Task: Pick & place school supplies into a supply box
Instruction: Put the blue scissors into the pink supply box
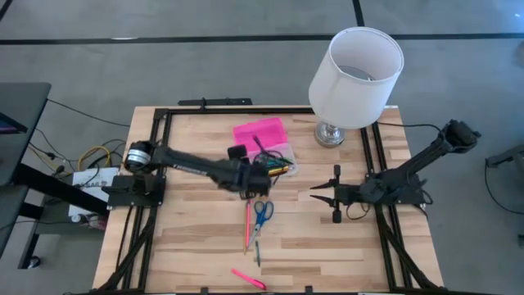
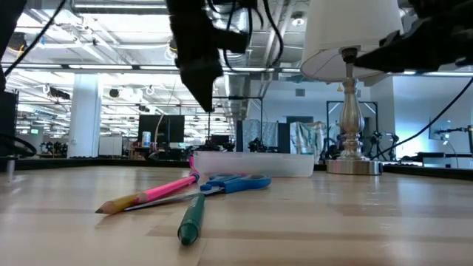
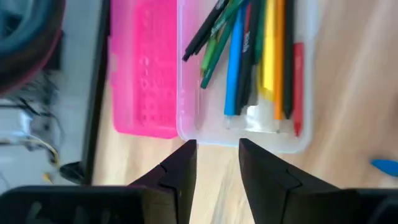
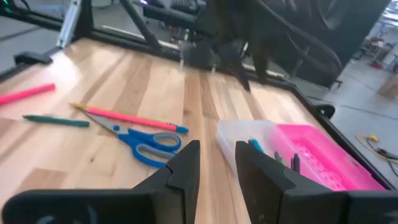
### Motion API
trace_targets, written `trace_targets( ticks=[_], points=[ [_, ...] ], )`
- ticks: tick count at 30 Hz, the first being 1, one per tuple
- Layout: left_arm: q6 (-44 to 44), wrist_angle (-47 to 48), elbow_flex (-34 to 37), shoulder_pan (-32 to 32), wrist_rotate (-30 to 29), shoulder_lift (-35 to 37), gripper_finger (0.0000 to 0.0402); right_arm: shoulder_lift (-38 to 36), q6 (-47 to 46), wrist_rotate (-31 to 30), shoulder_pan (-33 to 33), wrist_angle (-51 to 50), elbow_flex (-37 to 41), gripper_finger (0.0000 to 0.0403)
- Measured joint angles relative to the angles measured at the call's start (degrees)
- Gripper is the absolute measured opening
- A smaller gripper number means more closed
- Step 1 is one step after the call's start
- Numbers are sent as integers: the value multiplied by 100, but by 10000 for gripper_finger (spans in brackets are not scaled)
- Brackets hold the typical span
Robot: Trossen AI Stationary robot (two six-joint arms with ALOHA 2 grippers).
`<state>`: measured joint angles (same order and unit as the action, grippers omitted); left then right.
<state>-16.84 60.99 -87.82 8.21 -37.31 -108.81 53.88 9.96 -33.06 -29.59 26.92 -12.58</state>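
Several pens (image 3: 249,56) already lie in the clear box (image 3: 193,118): the left wrist view shows black, green, blue, yellow, orange and red ones side by side, with the pink lid (image 1: 260,131) open beside the box. In the high view the box sits just above the middle of the frame, near the lamp (image 1: 354,78).

The left pincer (image 1: 255,179) hangs over the near end of the box. Its fingers stand a little apart and nothing is between them, so I judge that it has nothing to carry now. The right pincer (image 1: 326,195) waits at the right of the middle, its fingers also a little apart and empty.

Five things are left on the worktop (image 1: 188,246). The scissors (image 1: 262,211) lie just below the box, with a pink pencil (image 1: 247,223) and a yellow one touching or just beside them. A green pen (image 2: 190,219) lies near them, toward the bottom of the frame. One more pink pen (image 1: 248,279) is at the lower edge, well apart from the box.

So I think the task is more than half done; these five things remain to go in, and the lid is not closed.
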Motion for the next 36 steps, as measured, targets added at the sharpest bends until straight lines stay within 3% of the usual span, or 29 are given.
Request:
trace_targets(
  ticks=[6, 17, 20, 24, 30, 36],
  points=[
    [-845, -46, 451, 1038, -906, 388, 114, 692, -90, 77, 201, 1263, -2, 98],
    [-3063, -27, 1269, 3043, -2120, 441, 114, 2366, 505, 1791, 694, 1600, -975, 98],
    [-3633, -41, 1485, 3530, -2528, 441, 114, 2965, 887, 2182, 849, 1148, -1548, 98],
    [-4241, -41, 1683, 4083, -2914, 441, 114, 3601, 1240, 2630, 1069, -239, -2497, 98],
    [-4921, -45, 1962, 4779, -3509, 440, 114, 4359, 1449, 2797, 1322, -2254, -4015, 98],
    [-5191, 62, 1988, 5163, -3606, 437, 114, 5032, 1746, 3164, 1474, -3354, -5130, 98]
  ],
)
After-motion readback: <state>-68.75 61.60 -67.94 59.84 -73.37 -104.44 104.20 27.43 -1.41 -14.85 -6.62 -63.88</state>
